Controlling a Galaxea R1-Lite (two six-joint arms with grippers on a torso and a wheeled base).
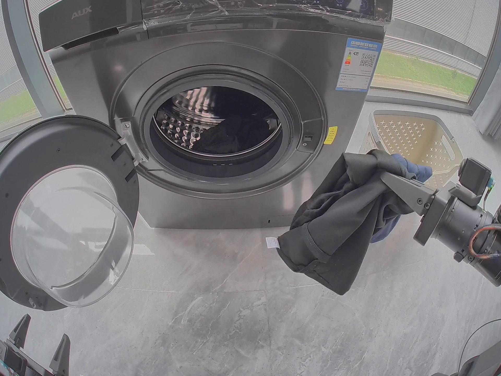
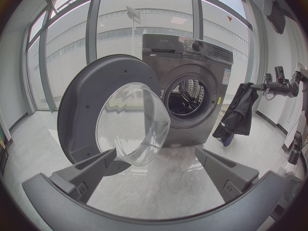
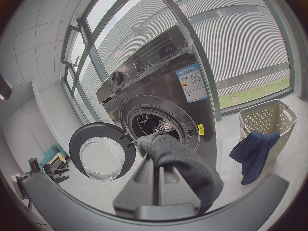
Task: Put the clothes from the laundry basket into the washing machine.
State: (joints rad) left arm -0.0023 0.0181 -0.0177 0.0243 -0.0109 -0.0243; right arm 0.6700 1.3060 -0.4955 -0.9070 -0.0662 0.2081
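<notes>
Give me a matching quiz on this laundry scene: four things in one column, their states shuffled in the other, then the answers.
1. door
2. black garment
3. laundry basket
4. left gripper

A. jaws apart, holding nothing
B. hanging from the right gripper
C. swung wide open
D. on the floor beside the washing machine

Pairs: 1-C, 2-B, 3-D, 4-A

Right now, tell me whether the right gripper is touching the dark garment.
Touching. The right wrist view shows the right gripper shut on a fold of the dark garment; in the head view the garment hangs from it.
</notes>
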